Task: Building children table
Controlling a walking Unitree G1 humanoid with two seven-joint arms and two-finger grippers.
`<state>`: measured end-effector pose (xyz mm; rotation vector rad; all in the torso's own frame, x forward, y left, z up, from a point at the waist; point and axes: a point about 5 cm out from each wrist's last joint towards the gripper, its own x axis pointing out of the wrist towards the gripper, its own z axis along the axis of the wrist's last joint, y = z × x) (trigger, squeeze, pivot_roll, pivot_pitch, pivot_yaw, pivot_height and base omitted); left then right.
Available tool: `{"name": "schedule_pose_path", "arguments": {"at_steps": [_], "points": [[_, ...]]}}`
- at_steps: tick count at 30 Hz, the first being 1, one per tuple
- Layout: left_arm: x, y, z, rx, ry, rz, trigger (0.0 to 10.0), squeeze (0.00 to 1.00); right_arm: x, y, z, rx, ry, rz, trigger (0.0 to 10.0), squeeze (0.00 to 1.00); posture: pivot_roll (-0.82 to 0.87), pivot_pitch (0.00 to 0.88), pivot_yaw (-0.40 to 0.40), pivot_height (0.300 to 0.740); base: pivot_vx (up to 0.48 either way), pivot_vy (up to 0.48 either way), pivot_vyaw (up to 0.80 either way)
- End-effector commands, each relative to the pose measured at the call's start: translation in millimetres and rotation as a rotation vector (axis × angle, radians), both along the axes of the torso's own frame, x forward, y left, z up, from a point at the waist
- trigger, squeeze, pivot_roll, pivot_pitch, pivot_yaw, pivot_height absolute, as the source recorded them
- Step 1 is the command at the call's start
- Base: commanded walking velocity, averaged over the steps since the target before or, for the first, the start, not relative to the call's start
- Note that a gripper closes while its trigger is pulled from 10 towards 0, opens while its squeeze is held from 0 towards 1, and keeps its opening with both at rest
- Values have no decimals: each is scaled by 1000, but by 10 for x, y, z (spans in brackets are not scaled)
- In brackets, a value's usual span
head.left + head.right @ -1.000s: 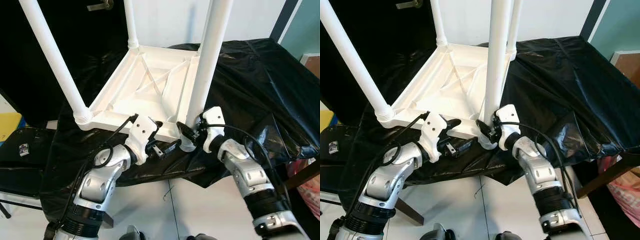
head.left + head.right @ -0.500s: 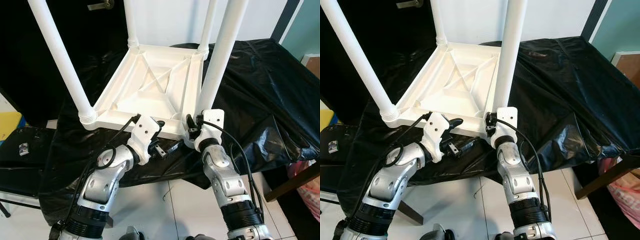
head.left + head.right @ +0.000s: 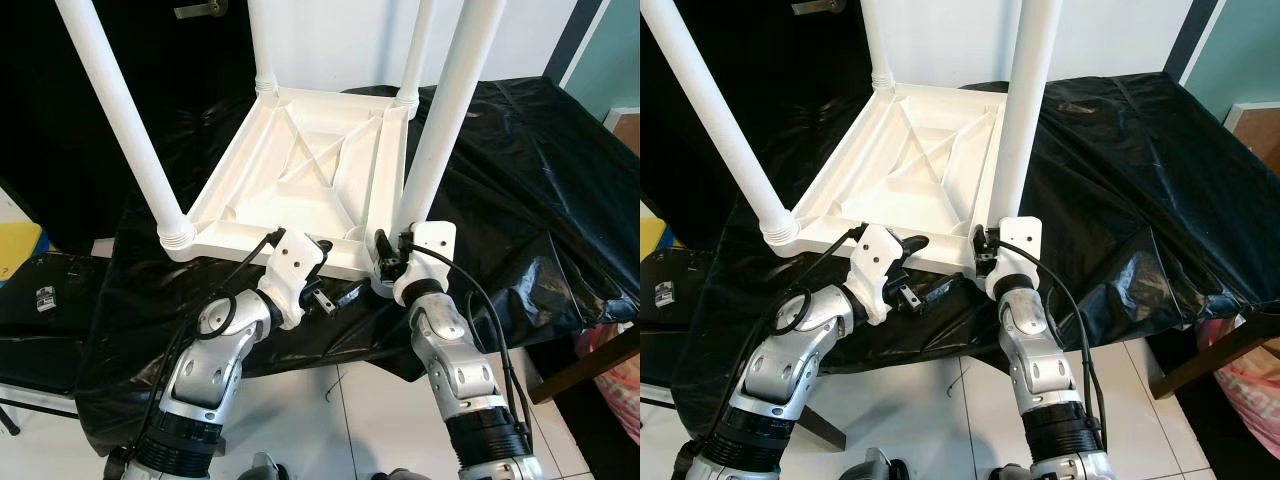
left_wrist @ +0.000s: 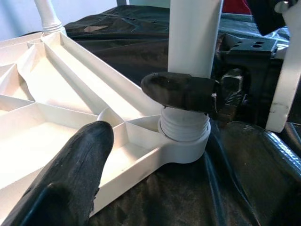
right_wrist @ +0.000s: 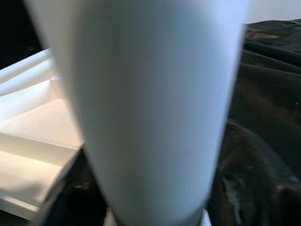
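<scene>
On the black sheet (image 3: 520, 170) that covers the table lies the white children table (image 3: 310, 180), upside down, with its ribbed underside facing up and its four white legs sticking up; the front right leg (image 3: 440, 130) stands in the corner socket (image 4: 184, 141) nearest the robot; the front left leg (image 3: 125, 125) stands in the other near corner; the two back legs are at the far corners by the white wall (image 3: 340, 45).

Compared with a second ago, the right arm has swung in from the right and now stands almost straight up under the leg; in the last half second it has hardly moved; the front right leg leaned over the tabletop then and now leans less; the left arm is about where it was.

At the foot of the front right leg sits the right gripper (image 3: 385, 262); its fingers look closed around the leg just above the socket, and the right wrist view looks straight at the white tube from very close; one black finger (image 4: 181, 92) lies across the leg just above the threaded ring.

Just beside the near edge of the tabletop sits the left gripper (image 3: 325, 285); its fingers (image 4: 75, 174) are spread apart and hold nothing; one of them reaches over the ribbed underside.

The hollow cells (image 4: 42, 84) between the ribs have nothing in them.
</scene>
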<state>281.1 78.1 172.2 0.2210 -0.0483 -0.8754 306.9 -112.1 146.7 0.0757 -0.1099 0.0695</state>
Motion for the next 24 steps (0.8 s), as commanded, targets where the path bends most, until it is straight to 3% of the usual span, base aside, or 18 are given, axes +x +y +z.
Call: {"name": "schedule_pose_path", "arguments": {"at_steps": [1, 8, 9, 12, 14, 17, 18, 24], "points": [[32, 34, -64, -12, 12, 142, 10000, 0, -27, -97, 20, 10, -22, 11, 10000, 1000, -19, 63, -7, 740, 0, 0, 0], [24, 22, -75, -36, 70, 129, 10000, 0, -43, -247, 60, -1, -46, 90, 10000, 1000, -27, 72, -4, 740, 0, 0, 0], [16, 19, -38, -47, 60, 108, 10000, 0, -26, -337, 86, -34, -46, 221, 10000, 0, -39, 89, -2, 740, 0, 0, 0], [14, 19, -20, -49, 45, 99, 10000, 0, -5, -364, 97, -57, -46, 284, 10000, 0, -42, 93, -3, 740, 0, 0, 0], [10, 31, -16, -45, 34, 88, 10000, 0, 33, -362, 101, -101, -38, 391, 10000, 0, -36, 95, -14, 740, 0, 0, 0], [9, 39, -20, -42, 35, 85, 10000, 0, 44, -349, 98, -119, -35, 427, 10000, 0, -36, 95, -14, 740, 0, 0, 0], [18, 66, -10, -57, 43, 97, 10000, 0, 80, -276, 85, -144, -20, 543, 10000, 0, -20, 92, -29, 740, 0, 0, 0], [20, 84, 13, -60, 30, 123, 10000, 0, 150, -192, 49, -196, 0, 642, 10000, 0, -2, 91, -43, 740, 0, 0, 0]]}}
